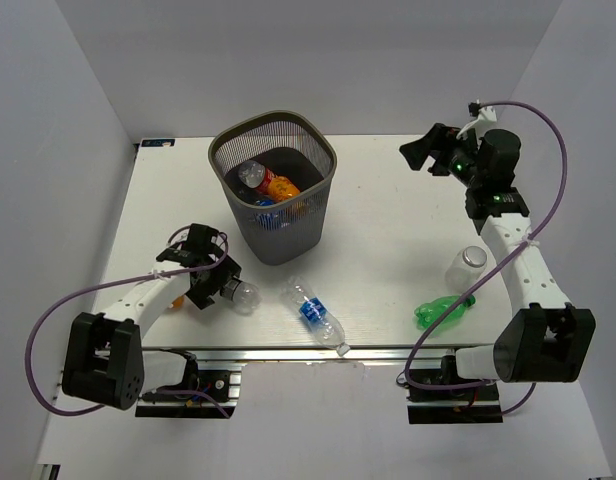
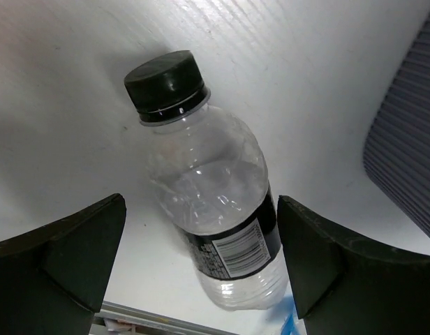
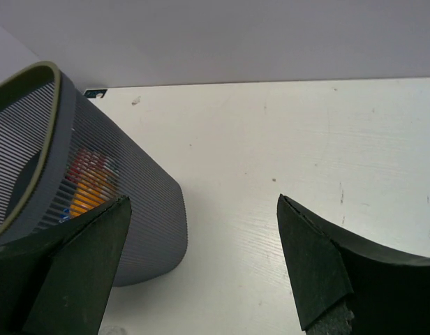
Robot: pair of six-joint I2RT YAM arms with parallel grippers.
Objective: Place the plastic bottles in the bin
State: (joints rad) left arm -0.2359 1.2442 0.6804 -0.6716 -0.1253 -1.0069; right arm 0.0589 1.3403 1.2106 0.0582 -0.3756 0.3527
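Observation:
The dark wire-mesh bin stands at the table's middle back and holds several bottles, among them orange ones and a clear one. My left gripper is open, low at the front left. Its fingers stand on either side of a clear bottle with a black cap and black label, which lies on the table. A blue-label bottle, a green bottle and a clear jar-like bottle also lie on the table. My right gripper is open and empty, raised at the back right.
In the right wrist view the bin is at the left, with orange bottles showing through the mesh. The bin's wall is at the right of the left wrist view. Something orange shows under my left arm.

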